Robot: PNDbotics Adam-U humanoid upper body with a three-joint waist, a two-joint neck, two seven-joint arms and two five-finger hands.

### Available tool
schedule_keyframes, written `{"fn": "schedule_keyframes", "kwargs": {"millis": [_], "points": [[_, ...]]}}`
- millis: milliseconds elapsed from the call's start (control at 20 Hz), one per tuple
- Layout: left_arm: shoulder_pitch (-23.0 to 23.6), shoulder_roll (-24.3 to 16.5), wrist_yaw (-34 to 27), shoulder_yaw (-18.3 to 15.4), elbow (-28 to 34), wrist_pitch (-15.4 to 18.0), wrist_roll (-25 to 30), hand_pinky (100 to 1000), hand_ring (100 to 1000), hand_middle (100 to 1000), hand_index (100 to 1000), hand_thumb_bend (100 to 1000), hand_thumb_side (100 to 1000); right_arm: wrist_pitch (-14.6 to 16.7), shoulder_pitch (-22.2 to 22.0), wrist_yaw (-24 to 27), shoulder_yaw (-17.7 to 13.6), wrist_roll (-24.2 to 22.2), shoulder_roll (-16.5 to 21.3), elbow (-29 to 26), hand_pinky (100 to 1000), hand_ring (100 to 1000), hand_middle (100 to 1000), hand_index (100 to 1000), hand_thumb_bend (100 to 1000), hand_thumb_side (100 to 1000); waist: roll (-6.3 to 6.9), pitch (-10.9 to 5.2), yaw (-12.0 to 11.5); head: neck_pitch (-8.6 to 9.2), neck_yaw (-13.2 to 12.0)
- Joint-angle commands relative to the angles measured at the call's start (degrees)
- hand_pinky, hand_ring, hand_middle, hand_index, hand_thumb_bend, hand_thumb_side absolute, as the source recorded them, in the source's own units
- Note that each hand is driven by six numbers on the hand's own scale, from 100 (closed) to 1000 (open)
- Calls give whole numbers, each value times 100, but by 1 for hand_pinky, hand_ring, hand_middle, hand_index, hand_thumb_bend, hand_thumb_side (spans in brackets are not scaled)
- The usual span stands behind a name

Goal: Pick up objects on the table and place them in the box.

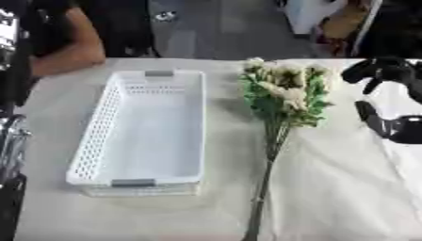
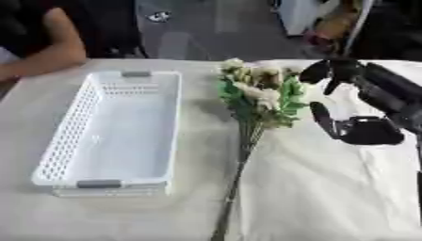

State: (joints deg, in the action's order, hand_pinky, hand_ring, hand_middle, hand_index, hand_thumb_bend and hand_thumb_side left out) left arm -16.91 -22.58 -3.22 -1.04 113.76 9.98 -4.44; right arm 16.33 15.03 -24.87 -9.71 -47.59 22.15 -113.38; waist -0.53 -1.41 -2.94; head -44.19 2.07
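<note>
Starting at the left: the white perforated box (image 1: 140,132) sits on the cloth-covered table (image 2: 329,188) with nothing inside it, long side running away from the robot, grey tabs at the near and far ends. A person's arm leans on the table's far left corner but isn't touching anything that matters. The robot's left hand only partly shows, at the far left edge of the left eye view, so it's out of the running for now.

Next over, just right of the box and not touching it, lies the bunch of artificial flowers (image 2: 260,96). Blooms and green leaves are at the far end, and the thin stems (image 2: 235,179) trail toward the robot, leaning a little left until they run off the near edge of the picture. So its long axis is roughly parallel to the box, which is handy, since it probably only needs a sideways carry and not much turning.

Furthest right is the right hand (image 2: 362,129), just beside the flower heads. The fingers look relaxed and spread with the thumb pointing toward the leaves, and it's holding nothing. The flowers lie to its left, close by, so my guess is this hand takes them. The blooms are the near bit, but the stems just below the leaves look like the more sensible place to grab.
</note>
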Motion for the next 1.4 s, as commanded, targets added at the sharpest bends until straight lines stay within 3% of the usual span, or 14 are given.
{"fn": "schedule_keyframes", "kwargs": {"millis": [50,500,550,600,650,750,1000,1100,1250,1400], "points": [[-61,-134,15,-8,83,11,19,475,604,716,709,100,775,286,58,29,-46,-247,77,-121,625,781,810,855,100,374,11,-52,0,8,66],[-62,-138,16,-3,83,5,25,476,604,716,709,100,774,295,62,127,-41,-234,71,-121,619,780,811,855,100,377,12,-50,-3,8,89],[-51,-137,15,-7,83,2,21,475,605,719,709,100,777,287,66,200,-23,-230,55,-121,603,777,817,862,100,428,16,-51,-35,8,61],[-32,-140,14,-12,83,-8,10,475,605,719,709,100,777,251,71,374,8,-212,42,-121,606,777,816,860,100,420,21,-53,-82,8,17],[-13,-148,14,-11,83,-21,2,474,606,722,710,100,779,199,60,575,36,-192,90,-121,592,777,830,873,100,482,20,-59,-112,8,-28],[11,-176,19,5,83,-46,6,474,607,722,710,100,777,132,-6,967,78,-101,353,-116,591,779,836,878,100,488,5,-76,-139,8,-75],[97,-302,38,23,83,-87,33,475,607,722,710,100,777,464,-158,2436,387,761,2274,322,599,789,859,897,100,467,-110,-190,-133,8,-273],[118,-337,40,34,83,-101,47,475,607,722,710,100,776,723,-58,2761,495,1064,2970,517,643,805,862,904,100,350,-142,-231,-145,8,-330],[123,-362,37,42,83,-110,62,475,607,721,710,100,775,1246,207,2849,658,1381,3688,757,719,843,870,901,100,288,-168,-264,-184,8,-371],[106,-368,32,50,83,-108,77,476,607,721,710,100,775,1762,543,2646,866,1585,4091,937,784,877,878,901,100,265,-182,-268,-231,8,-371]]}}
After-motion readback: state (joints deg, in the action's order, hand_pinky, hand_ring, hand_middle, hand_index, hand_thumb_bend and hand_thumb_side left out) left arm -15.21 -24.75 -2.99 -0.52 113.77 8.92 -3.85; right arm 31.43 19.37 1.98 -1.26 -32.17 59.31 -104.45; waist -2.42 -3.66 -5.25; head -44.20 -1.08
